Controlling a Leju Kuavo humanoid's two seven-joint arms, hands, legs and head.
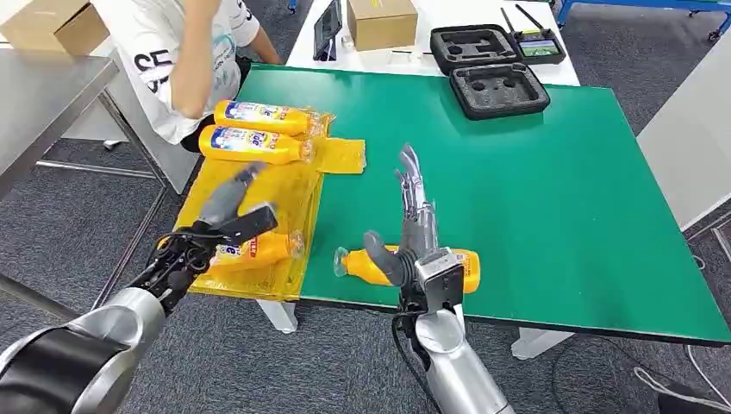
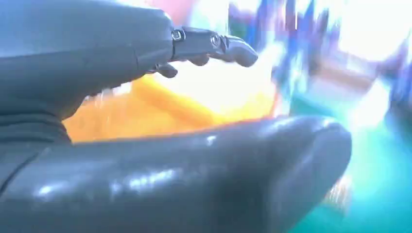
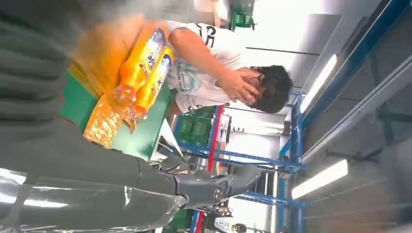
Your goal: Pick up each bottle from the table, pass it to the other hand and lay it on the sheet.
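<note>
The right hand point(image 1: 412, 233) stands over the near edge of the green table point(image 1: 552, 198), fingers stretched straight and spread wide, thumb jutting out to its left, holding nothing. Directly beneath its palm and wrist lies an orange bottle point(image 1: 366, 265) on its side on the bare green surface, neck pointing away toward the left hand; whether the hand touches it I cannot tell.

The left hand point(image 1: 231, 211) hovers over the yellow sheet point(image 1: 293, 185), fingers extended and apart, empty. Just below it, on the sheet's near part, lies a third bottle point(image 1: 259, 250) on its side. Beyond the left hand's fingertips, at the sheet's far end, two more bottles point(image 1: 259, 129) lie side by side, touching each other, caps pointing to the right.

A person in a white shirt point(image 1: 185, 60) sits past the sheet's far end. Well beyond the right hand, at the table's far side, rest black foam cases point(image 1: 500, 90) and a cardboard box point(image 1: 382, 21)
</note>
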